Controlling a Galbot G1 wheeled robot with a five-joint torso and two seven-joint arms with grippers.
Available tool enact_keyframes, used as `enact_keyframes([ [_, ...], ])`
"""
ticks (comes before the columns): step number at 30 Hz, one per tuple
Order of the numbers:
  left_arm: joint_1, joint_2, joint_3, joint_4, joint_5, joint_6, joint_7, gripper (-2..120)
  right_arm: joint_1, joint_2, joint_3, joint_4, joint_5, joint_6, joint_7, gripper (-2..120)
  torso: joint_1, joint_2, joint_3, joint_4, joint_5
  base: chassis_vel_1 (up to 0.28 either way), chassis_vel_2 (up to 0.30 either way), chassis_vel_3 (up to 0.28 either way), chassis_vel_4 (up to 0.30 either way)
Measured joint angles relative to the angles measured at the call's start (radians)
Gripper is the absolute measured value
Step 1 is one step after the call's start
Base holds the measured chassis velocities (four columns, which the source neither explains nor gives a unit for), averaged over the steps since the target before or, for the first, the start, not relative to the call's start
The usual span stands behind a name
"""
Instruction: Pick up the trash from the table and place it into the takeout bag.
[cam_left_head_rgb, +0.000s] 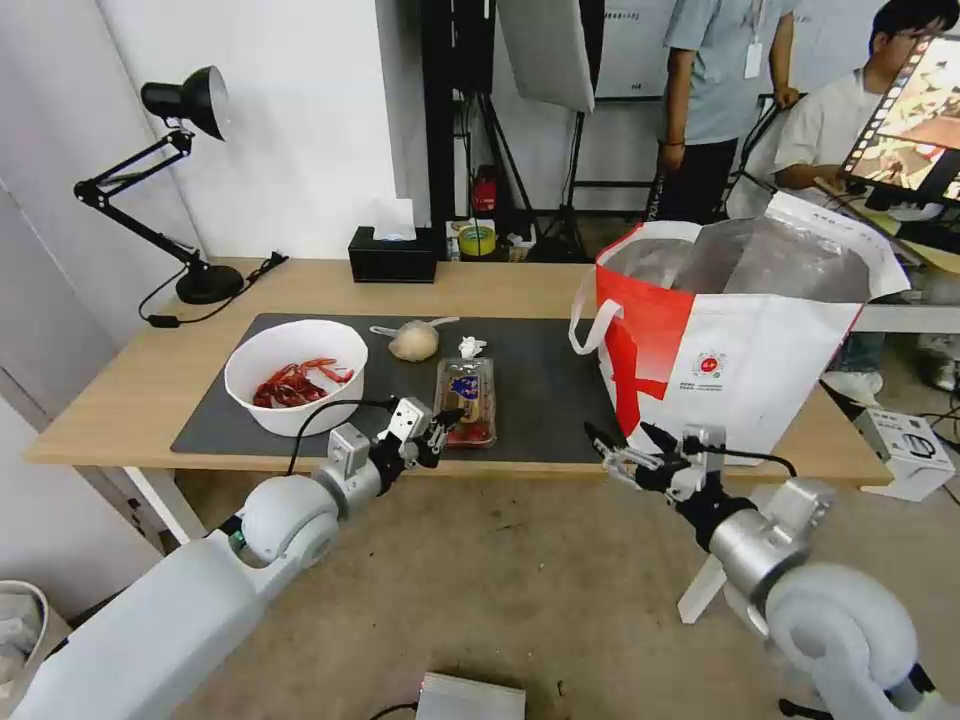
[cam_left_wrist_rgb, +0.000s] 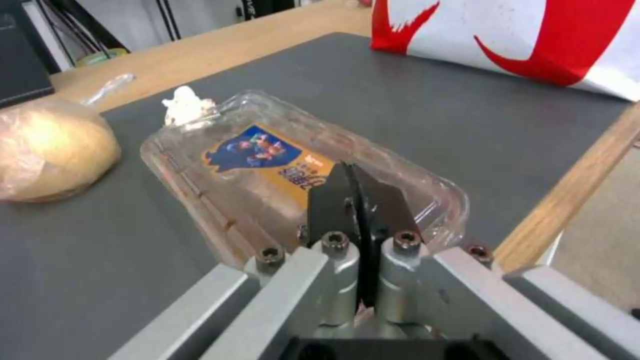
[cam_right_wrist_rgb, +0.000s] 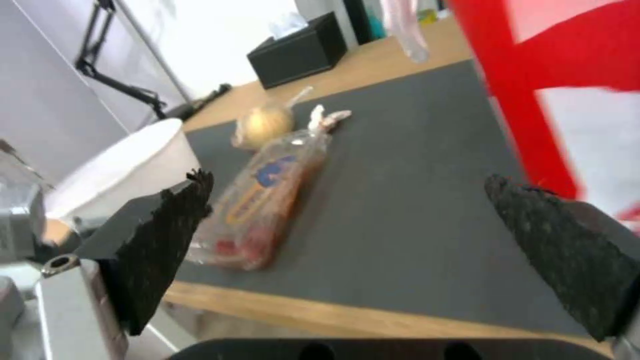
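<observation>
Tray (cam_left_wrist_rgb: 280, 170): just ahead of my left gripper (cam_left_wrist_rgb: 360, 195), long axis pointing away.
Left fingers: together, empty.
Right gripper (cam_right_wrist_rgb: 360, 235): apart, farther off.

Left end effector (cam_left_head_rgb: 447, 425) closed; right end effector (cam_left_head_rgb: 625, 447) spread wide

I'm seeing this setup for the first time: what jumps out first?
The big white-and-red takeout bag stands open at the mat's right end. At the left end sits a white bowl of red crayfish shells. Between them, the left gripper, shut, hovers at the near end of the clear plastic tray; the right gripper waits open before the bag.
</observation>
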Motion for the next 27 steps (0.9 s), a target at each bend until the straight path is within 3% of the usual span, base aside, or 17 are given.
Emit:
enact_keyframes([
  [11, 0.004, 0.016, 0.006, 0.017, 0.01, 0.0, 0.009, 0, 0.21, 0.025, -0.179, -0.144, 0.222, -0.005, 0.107, 100, 0.0, 0.0, 0.0, 0.0, 0.0, 0.0, 0.0, 0.0, 0.0],
  [19, 0.008, 0.017, 0.007, 0.019, 0.016, 0.0, 0.009, 0, 0.333, 0.053, -0.241, -0.219, 0.315, -0.012, 0.171, 100, 0.0, 0.0, 0.0, 0.0, -0.0002, 0.0, 0.0, 0.0, 0.0],
  [27, 0.015, 0.033, -0.002, 0.014, 0.019, -0.005, 0.009, 0, 0.48, 0.11, -0.303, -0.307, 0.401, -0.1, 0.309, 100, 0.0, 0.0, 0.0, 0.0, -0.0001, 0.0, 0.0, 0.0, 0.0],
])
